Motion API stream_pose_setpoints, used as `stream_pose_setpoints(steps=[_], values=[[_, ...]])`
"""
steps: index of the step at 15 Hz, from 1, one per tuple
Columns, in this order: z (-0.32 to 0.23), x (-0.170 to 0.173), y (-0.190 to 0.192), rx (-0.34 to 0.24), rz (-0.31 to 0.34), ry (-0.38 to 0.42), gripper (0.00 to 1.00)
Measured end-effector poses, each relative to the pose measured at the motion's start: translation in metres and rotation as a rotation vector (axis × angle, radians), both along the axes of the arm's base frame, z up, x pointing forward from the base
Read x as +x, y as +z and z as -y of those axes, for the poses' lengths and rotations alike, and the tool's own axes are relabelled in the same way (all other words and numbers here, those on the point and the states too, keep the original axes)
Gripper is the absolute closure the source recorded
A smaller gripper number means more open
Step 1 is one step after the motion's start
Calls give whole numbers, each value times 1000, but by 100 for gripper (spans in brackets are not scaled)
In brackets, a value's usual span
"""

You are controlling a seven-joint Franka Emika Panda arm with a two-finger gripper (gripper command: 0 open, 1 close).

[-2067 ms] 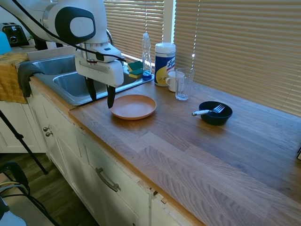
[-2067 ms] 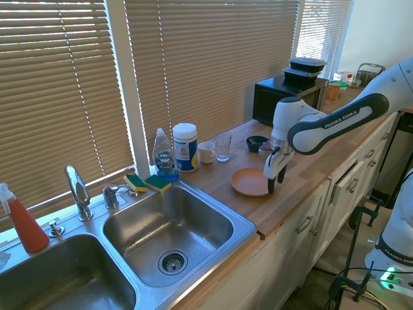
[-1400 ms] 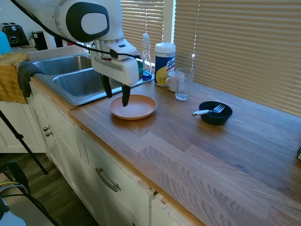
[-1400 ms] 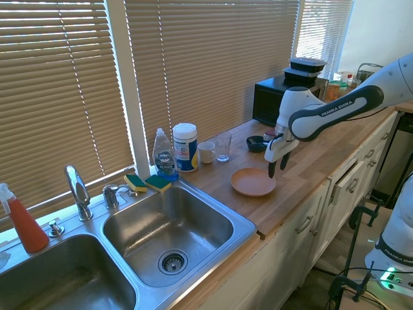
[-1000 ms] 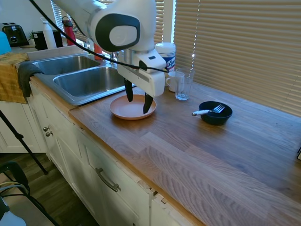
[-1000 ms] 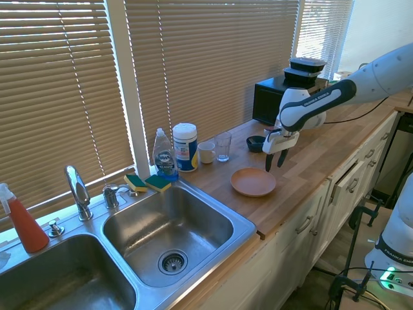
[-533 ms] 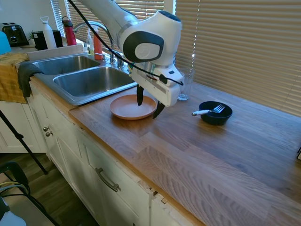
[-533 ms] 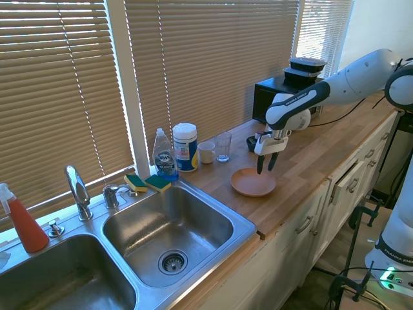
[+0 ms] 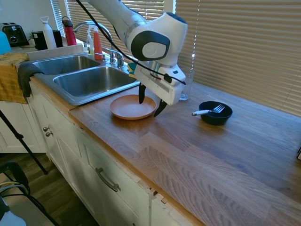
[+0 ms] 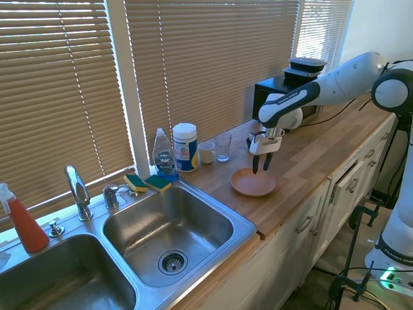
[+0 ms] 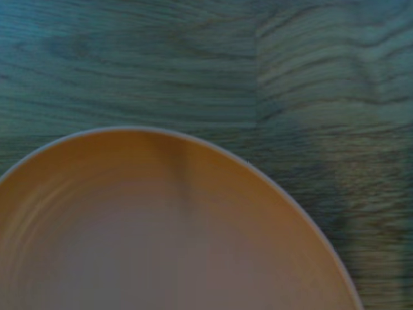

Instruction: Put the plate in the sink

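The salmon-orange plate lies flat on the wooden counter, just right of the sink. My gripper hangs open over the plate's rim on the side away from the sink, one finger above the plate's inside and the other beyond its edge. Nothing is between the fingers. The wrist view is filled by the plate with counter wood past its rim.
A black bowl with a fork sits further right on the counter. A glass, mug, wipes canister and soap bottle stand by the window. Sponges lie on the sink rim near the faucet.
The open gripper has travelled from the sink-side edge of the plate across it to its far rim, turning and dropping a little. The plate has not moved.
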State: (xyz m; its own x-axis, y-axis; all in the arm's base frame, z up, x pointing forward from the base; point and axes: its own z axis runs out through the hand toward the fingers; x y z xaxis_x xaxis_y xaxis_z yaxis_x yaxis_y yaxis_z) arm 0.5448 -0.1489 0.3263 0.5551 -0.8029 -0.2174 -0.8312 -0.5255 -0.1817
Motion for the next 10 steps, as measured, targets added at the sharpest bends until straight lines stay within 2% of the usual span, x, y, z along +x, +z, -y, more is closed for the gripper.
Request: stream_pose_setpoints(steps=[10], values=[[-6, 4, -6, 26, -2, 20, 100]])
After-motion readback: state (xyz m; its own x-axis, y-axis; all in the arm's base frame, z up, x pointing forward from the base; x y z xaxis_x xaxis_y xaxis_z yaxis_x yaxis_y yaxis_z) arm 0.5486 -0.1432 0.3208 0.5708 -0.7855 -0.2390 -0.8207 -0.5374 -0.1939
